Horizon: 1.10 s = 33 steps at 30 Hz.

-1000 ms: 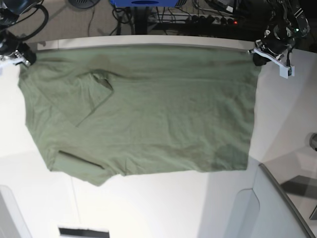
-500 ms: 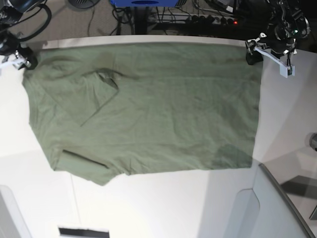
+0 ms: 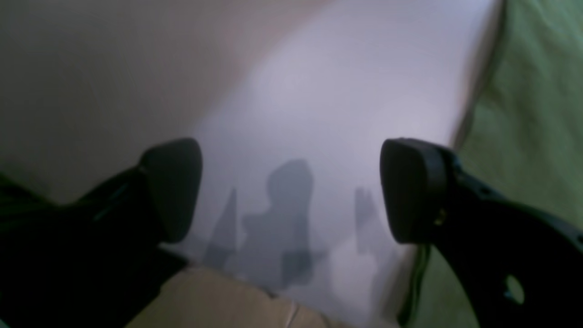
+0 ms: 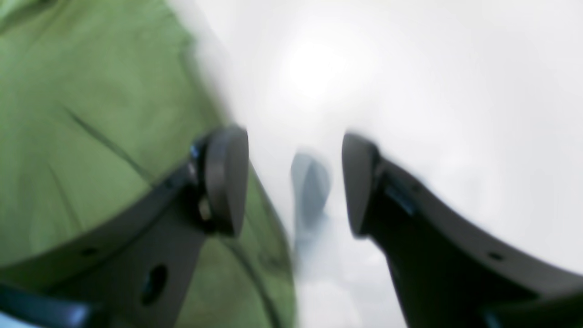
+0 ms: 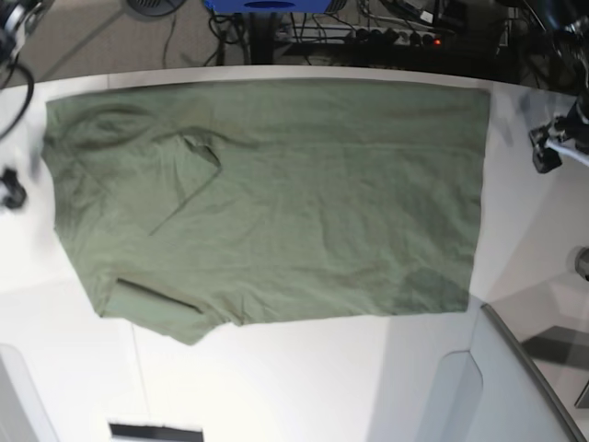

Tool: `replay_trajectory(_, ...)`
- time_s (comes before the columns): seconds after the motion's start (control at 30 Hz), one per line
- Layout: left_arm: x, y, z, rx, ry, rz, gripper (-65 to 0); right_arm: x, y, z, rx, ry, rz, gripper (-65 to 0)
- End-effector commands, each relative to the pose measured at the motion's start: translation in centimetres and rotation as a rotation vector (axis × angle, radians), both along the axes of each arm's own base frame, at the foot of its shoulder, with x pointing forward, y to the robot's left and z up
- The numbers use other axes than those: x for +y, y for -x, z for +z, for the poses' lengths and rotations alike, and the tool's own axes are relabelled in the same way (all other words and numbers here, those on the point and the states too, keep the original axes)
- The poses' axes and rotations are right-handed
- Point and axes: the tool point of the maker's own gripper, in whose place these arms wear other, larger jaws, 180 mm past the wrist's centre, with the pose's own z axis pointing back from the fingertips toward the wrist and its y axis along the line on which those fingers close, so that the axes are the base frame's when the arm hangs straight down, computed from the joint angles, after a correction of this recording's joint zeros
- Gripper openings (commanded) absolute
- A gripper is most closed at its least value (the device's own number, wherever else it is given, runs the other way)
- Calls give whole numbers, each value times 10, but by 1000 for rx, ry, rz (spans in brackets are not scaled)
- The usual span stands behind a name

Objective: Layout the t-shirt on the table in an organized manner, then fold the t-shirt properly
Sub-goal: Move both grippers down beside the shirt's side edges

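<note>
The olive-green t-shirt (image 5: 276, 203) lies spread out on the white table (image 5: 304, 387), with a small fold of cloth near its upper left and a folded strip at its lower left. My left gripper (image 5: 550, 147) hangs open off the shirt's right edge and holds nothing. The left wrist view shows its fingers (image 3: 173, 182) wide apart over the bare table (image 3: 341, 91), the t-shirt (image 3: 533, 114) to their right. My right gripper (image 5: 11, 189), blurred, sits just off the shirt's left edge. In the right wrist view its open fingers (image 4: 227, 177) frame the bare table (image 4: 410, 91), beside the t-shirt (image 4: 91, 114).
A grey angled panel (image 5: 515, 387) stands at the near right corner and another grey panel (image 5: 14, 396) at the near left. Cables and floor (image 5: 276, 28) lie beyond the table's far edge. A dark strip (image 5: 152, 430) sits at the front edge.
Both grippers have opened, let go of the shirt's far corners and moved outward and nearer. The shirt has settled flat on the table.
</note>
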Motion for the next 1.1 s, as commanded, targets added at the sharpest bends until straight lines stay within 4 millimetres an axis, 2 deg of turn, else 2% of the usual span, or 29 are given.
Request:
replay_trajectory(0.0,3,-18,14,-37,-22,-41,-58,-1,-24,13,-53,1,35,-335)
replay_trajectory(0.07,-13,-34,7,-14,-6,-140,-59,10,-58,16,-93,-33,84,-335)
replay_trajectory(0.13,-28,-46,5,-8,6,-220,-91,19,-82,19,-118,-49,107,-335)
replay_trajectory(0.2,-36,-55,8,-26,10,-260,-186,31,-104,21,-142,-52,135,-335)
replay_trajectory(0.27,-38,-62,12,-44,12,-265,-316,42,-118,18,-160,-53,155,-335)
replay_trajectory(0.37,-37,-69,15,-59,14,-262,-499,48,-123,6,-149,-57,133,-335)
replay_trajectory(0.47,-38,-69,16,-64,16,-261,-609,40,-121,-6,-143,-28,59,-335)
replay_trajectory(0.53,-37,-68,16,-59,12,-261,-625,37,-119,-9,-149,-13,46,-335)
replay_trajectory(0.6,-37,-68,15,-58,12,-261,-612,38,-112,-20,-128,-2,33,-335)
replay_trajectory(0.73,-37,-68,15,-60,16,-260,-599,35,-106,-27,-119,12,4,-335)
replay_trajectory(1.07,-38,-67,15,-58,15,-261,-599,47,-107,-31,-119,-5,14,-347)
